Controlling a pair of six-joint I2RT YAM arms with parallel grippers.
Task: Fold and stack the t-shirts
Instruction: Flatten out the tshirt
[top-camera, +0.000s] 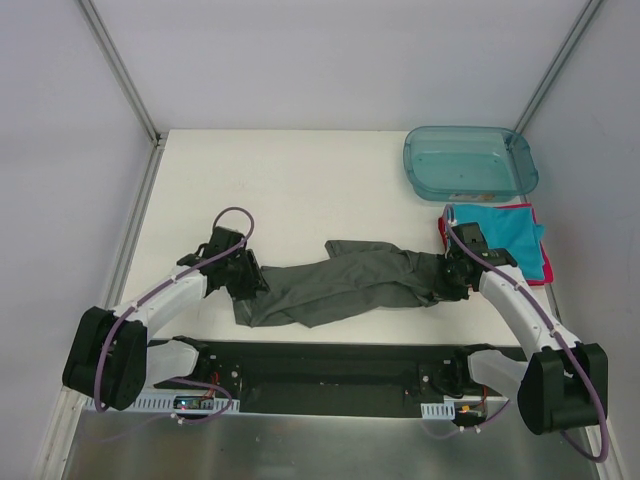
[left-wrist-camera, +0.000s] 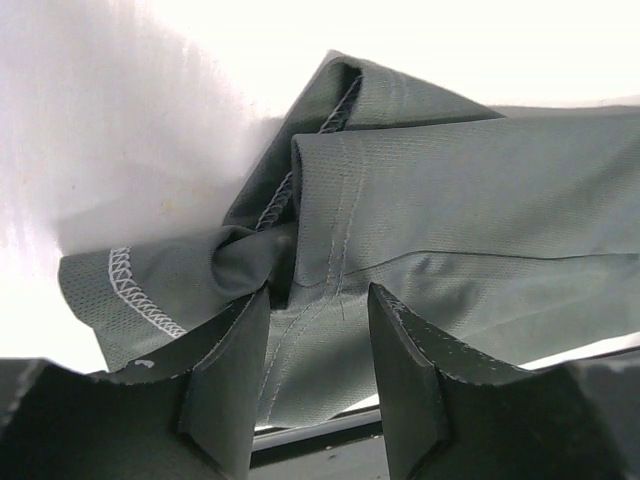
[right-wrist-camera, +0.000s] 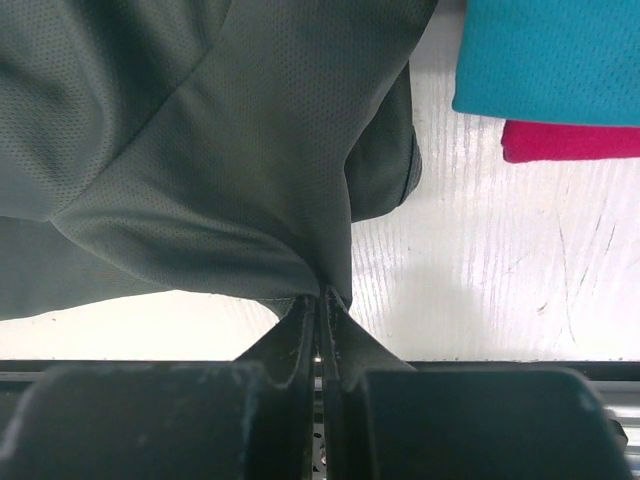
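white table (top-camera: 300, 190), grey booth walls around it. grey t-shirt (top-camera: 340, 282) is found bunched into a long band by the near edge, midway between the left and right edges, not yet flat. its right end is pinched by the right gripper (top-camera: 455, 285); fingers (right-wrist-camera: 350, 345) are seen pressed together on a peak of cloth. its left end is straddled by the left gripper (top-camera: 243, 280); fingers (left-wrist-camera: 225, 400) are held apart, with hemmed fabric lying in the gap and nothing clamped. teal t-shirt (top-camera: 500, 228) is folded on top of red-pink t-shirt (top-camera: 541, 270) by the right edge. teal tub (top-camera: 470, 162) is set in the far right corner. step judged: spreading the grey shirt before folding. next, a left-side clamp is called for, then an outward pull to flatten. no brand, label or writing can be read; only hem stitching is shown.
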